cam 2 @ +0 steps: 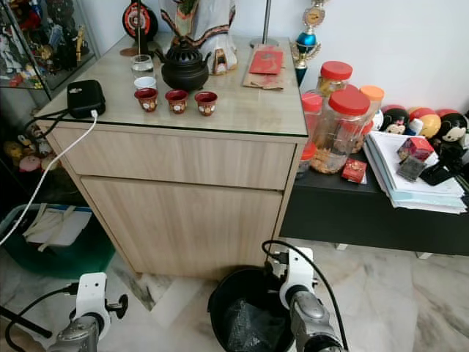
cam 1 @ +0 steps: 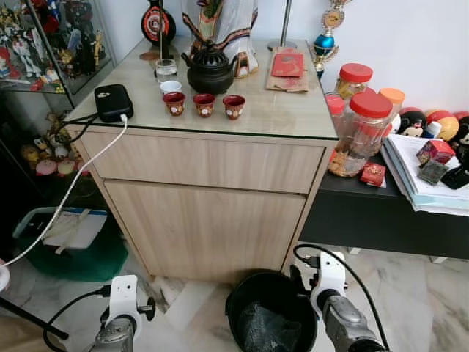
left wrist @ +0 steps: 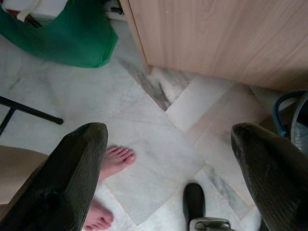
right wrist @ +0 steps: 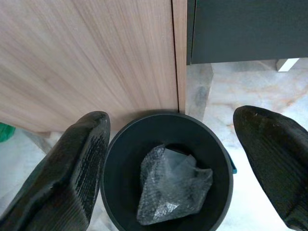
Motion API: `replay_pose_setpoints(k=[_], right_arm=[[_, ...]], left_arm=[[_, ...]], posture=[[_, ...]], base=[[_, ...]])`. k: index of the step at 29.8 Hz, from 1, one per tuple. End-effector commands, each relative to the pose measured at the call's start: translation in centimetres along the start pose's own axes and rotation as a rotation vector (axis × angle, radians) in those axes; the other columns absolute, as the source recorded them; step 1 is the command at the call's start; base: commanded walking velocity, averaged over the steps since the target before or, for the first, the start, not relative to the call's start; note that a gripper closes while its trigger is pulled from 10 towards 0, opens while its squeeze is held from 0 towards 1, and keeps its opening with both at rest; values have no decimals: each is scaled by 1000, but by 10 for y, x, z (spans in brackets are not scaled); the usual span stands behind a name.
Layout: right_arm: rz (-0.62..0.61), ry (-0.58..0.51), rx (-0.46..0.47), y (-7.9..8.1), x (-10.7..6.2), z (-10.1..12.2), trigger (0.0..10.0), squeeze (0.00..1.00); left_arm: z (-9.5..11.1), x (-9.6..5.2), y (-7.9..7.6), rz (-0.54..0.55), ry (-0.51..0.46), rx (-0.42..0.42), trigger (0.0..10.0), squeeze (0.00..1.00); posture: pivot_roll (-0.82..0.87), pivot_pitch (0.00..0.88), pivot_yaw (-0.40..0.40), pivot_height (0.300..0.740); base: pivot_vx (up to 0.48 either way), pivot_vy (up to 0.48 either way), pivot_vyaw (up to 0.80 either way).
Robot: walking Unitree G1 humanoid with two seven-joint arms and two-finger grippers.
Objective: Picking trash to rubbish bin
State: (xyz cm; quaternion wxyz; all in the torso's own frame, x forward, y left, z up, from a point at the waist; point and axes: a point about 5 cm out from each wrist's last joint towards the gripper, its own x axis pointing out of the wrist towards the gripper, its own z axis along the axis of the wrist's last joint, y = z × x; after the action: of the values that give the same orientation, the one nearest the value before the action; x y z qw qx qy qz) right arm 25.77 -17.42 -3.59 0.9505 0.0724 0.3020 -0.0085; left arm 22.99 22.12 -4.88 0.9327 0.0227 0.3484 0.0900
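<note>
floor (cam 1: pixel 410 286): pale marble tiles
on it: wooden cabinet (cam 1: pixel 205 213), black rubbish bin (right wrist: pixel 166 178) right against the cabinet, green bag (left wrist: pixel 62 33), someone's bare feet (left wrist: pixel 113 161)

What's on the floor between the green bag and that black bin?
Mostly bare marble floor between the green bag and the black bin, seen in both eye views; the wooden cabinet stands just behind that stretch.

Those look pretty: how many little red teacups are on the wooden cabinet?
3, in a row before the black teapot: small red teacup on the left, one in the middle, one on the right.
</note>
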Motion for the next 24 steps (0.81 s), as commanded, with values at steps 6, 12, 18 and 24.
replay_pose_setpoints(k=[6,12,18,24], right_arm=[[-8,-4,30,2,-1,-3,10000,0],[-3,-3,40,5,-1,-5,10000,0],[2,-1,50,7,-2,-7,10000,0],[6,-1,52,9,-2,-8,10000,0]], left_arm=[[-1,0,6,12,6,12,10000,0],[0,0,7,10,3,17,10000,0],[0,0,7,7,3,22,10000,0],[1,0,8,6,2,26,10000,0]], posture=[[-6,0,10,740],[-6,0,14,740],[-5,0,18,740],[-4,0,22,740]], base=[[0,0,0],[-256,0,0],[-272,0,0],[-275,0,0]])
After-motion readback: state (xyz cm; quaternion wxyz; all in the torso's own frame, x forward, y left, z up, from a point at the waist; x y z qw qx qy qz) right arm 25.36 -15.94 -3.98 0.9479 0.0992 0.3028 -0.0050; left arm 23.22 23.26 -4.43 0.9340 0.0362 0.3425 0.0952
